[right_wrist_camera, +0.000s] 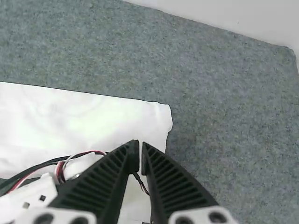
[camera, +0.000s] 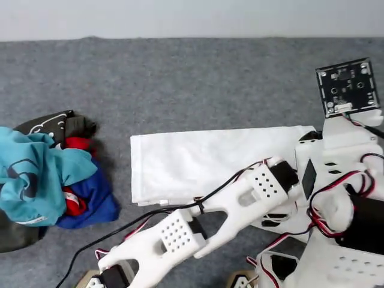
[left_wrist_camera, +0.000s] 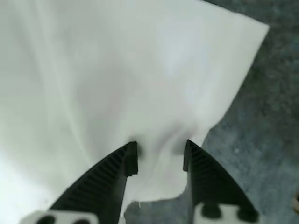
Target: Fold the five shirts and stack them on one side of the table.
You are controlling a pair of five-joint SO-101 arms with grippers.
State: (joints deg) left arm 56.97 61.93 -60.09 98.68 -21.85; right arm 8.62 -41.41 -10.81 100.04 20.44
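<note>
White shirt (camera: 198, 159) lies folded flat mid-table (camera: 180, 78). Left fingers (left_wrist_camera: 117, 172) are moderately parted, tips on its edge, cloth between them. Right fingers (right_wrist_camera: 117, 168) are pressed together, empty, over a corner. Pile (camera: 42, 174) of shirts lies close by the white one.

**Setting:** robotics lab or test bench, indoors.

**Evidence:**
- Table (camera: 210, 78): top covered in grey, felt-like matting up to its far edge.
- Wall (camera: 192, 18): plain and pale, directly behind the table.
- Arm (camera: 174, 234): white plastic shell with perforated panels, motor blocks exposed at the joints. A second arm (camera: 336, 264) of the same make stands beside it.
- Cabling (camera: 327, 198): loose red and black wires run along the outside of the arms.
- Circuit board (camera: 348, 87): bare and black, mounted uncased on one arm.
- Working material: one white shirt (camera: 198, 159) laid flat, and a heap of coloured shirts (camera: 42, 174) at the table's side.
</note>
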